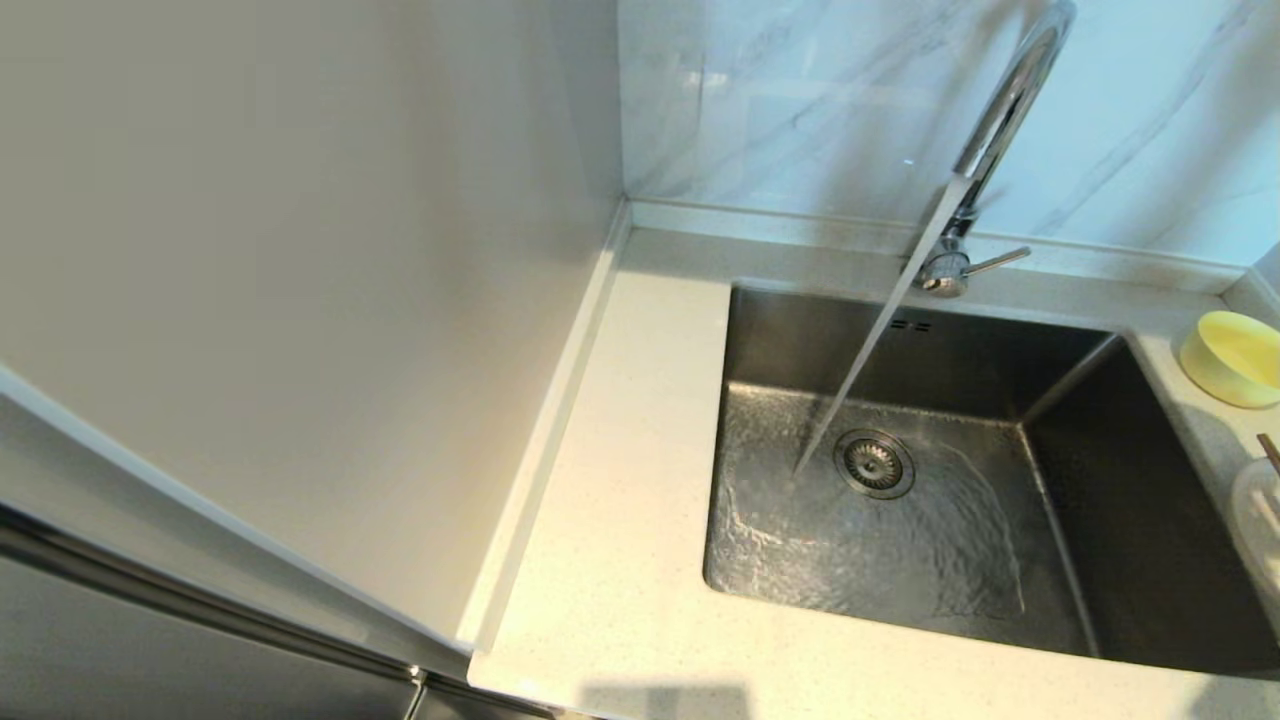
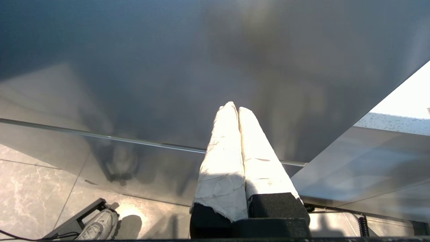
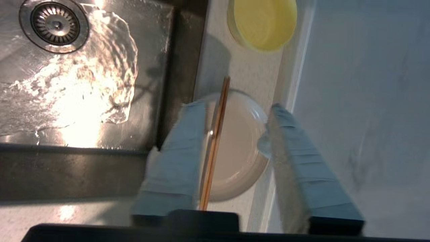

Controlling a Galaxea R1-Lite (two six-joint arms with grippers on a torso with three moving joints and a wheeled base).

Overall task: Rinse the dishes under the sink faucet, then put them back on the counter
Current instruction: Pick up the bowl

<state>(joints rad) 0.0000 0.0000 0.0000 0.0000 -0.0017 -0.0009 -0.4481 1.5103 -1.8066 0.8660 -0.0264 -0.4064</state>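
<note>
Water streams from the chrome faucet (image 1: 1000,130) into the steel sink (image 1: 900,520) beside the drain strainer (image 1: 874,463). On the counter (image 1: 620,480) right of the sink sit the pale-yellow bowl (image 1: 1232,357) and the white plate (image 1: 1255,520), with brown chopsticks (image 3: 215,141) lying across it. The right wrist view also shows the bowl (image 3: 263,22) and the plate (image 3: 235,148). My right gripper (image 3: 235,109) hovers open above the plate, its blue-wrapped fingers astride plate and chopsticks. My left gripper (image 2: 234,107) is shut and empty, parked low by a grey cabinet front.
A tall pale cabinet side (image 1: 300,300) stands left of the counter. The marble-veined wall panel (image 1: 830,100) rises behind the sink and close to the right gripper. A shoe (image 2: 97,225) rests on the tiled floor below the left arm.
</note>
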